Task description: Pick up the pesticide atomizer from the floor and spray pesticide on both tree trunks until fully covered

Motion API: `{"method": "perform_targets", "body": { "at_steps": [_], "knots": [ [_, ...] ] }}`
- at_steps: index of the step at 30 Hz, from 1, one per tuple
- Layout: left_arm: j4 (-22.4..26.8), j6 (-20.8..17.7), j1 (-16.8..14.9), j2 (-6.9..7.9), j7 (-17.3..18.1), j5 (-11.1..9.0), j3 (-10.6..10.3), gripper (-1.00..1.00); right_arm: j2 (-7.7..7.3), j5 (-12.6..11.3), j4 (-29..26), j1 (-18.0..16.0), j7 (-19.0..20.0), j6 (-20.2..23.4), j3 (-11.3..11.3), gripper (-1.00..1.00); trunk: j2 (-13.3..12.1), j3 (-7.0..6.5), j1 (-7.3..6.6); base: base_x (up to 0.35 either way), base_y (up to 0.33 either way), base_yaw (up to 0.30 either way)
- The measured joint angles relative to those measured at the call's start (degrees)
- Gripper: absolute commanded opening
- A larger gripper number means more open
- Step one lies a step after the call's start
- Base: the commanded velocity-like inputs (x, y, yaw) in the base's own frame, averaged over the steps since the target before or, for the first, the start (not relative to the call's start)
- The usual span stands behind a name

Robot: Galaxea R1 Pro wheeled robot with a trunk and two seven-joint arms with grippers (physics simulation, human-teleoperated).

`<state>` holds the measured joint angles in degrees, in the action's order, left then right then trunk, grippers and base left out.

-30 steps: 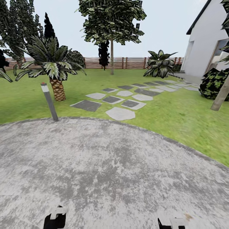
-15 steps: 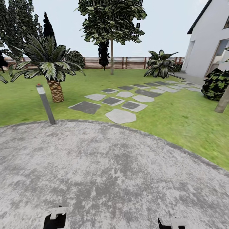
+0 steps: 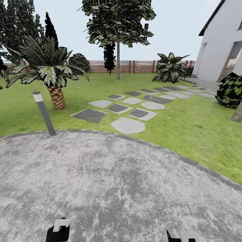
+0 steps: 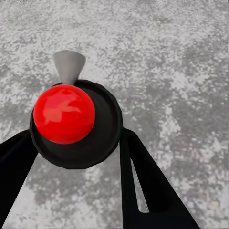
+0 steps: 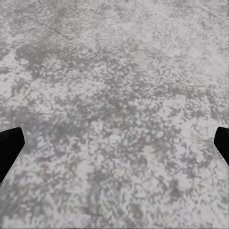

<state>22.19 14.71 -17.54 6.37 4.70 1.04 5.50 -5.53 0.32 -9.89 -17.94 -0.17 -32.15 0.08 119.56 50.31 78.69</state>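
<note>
At the floor's [image 3: 117,188] curved far-left edge a grey post [image 3: 43,112] leans, with the short palm [image 3: 55,84] behind it on the lawn [image 3: 188,124]. The head camera has moved slightly forward since a second ago, so both now sit further left in its view.

The left gripper [image 4: 76,136] hangs above the near part of the floor. Its black fingers [image 4: 143,181] are closed on the pesticide atomizer [image 4: 64,114], whose red ball top and grey nozzle show.

Stepping stones [image 3: 127,126] cross the lawn toward one tree trunk [image 3: 118,60] before the fence [image 3: 134,66].

The right gripper [image 5: 114,143] has its fingers spread wide over bare paving. By the house [image 3: 218,47], the second trunk [image 3: 237,114] has slid almost out of view.
</note>
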Motion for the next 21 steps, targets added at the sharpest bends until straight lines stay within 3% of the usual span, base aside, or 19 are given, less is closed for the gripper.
{"method": "perform_targets", "body": {
  "at_steps": [21],
  "knots": [
    [0.0,0.0,0.0,0.0,0.0,0.0,0.0,-1.0,-0.13,0.0,0.0,0.0,0.1,0.0,-0.1,1.0,0.0,0.0,0.0,0.338,0.0,0.0]
  ]
}}
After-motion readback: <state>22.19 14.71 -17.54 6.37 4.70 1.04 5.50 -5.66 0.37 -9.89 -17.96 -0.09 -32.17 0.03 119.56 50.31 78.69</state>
